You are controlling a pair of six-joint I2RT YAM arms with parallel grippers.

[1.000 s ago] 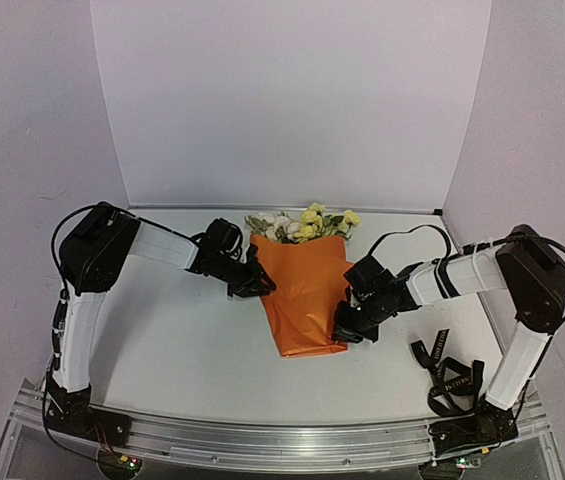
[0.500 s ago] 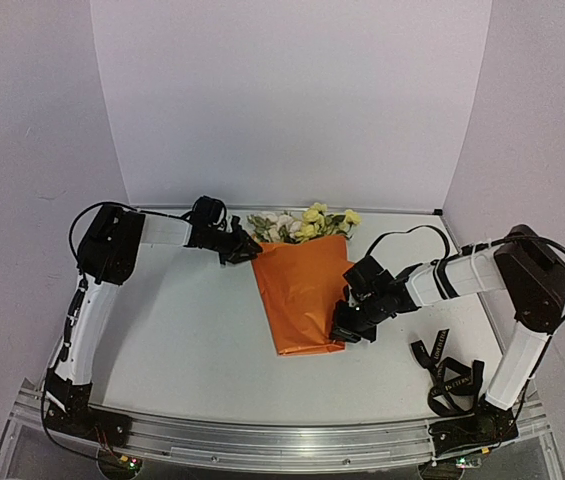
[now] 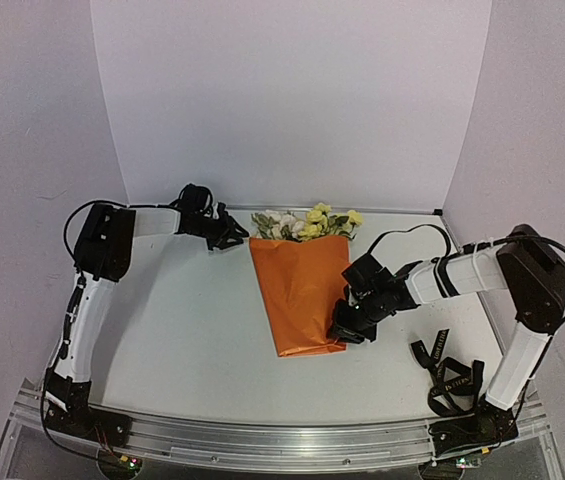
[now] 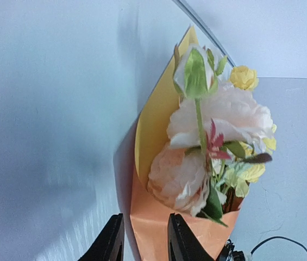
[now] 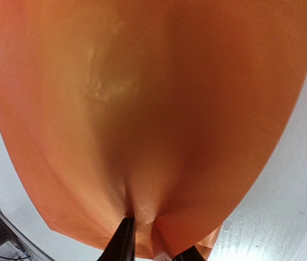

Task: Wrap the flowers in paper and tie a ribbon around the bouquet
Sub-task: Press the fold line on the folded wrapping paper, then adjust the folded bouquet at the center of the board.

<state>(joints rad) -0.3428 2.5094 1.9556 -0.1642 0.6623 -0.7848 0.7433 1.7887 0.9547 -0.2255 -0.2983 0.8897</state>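
Tabletop [image 3: 182, 340] seen from above: orange paper [image 3: 297, 300] lies near the middle, folded into a cone whose narrow end points toward the arms. Pale yellow and cream flowers [image 3: 307, 222] stick out of its wide far end. The left gripper [image 3: 238, 238] sits just beside the far left corner of the paper, low over the table. The right gripper [image 3: 342, 328] is at the paper's near right edge. A black ribbon [image 3: 449, 378] lies in loose loops on the table by the right arm's base, well apart from the cone.

Left wrist view: two dark fingers [image 4: 110, 242] at the bottom stand partly open with nothing clearly held. The paper's orange corner shows in the gap, but contact cannot be told. Beyond them the yellow inner face of the paper backs large cream-pink blooms, a green bud and small yellow blooms.

Right wrist view: orange paper fills almost the whole picture. Two fingertips [image 5: 123, 242] at the bottom stand a little apart. A puckered fold of paper runs down into the gap; whether they press on it cannot be told.
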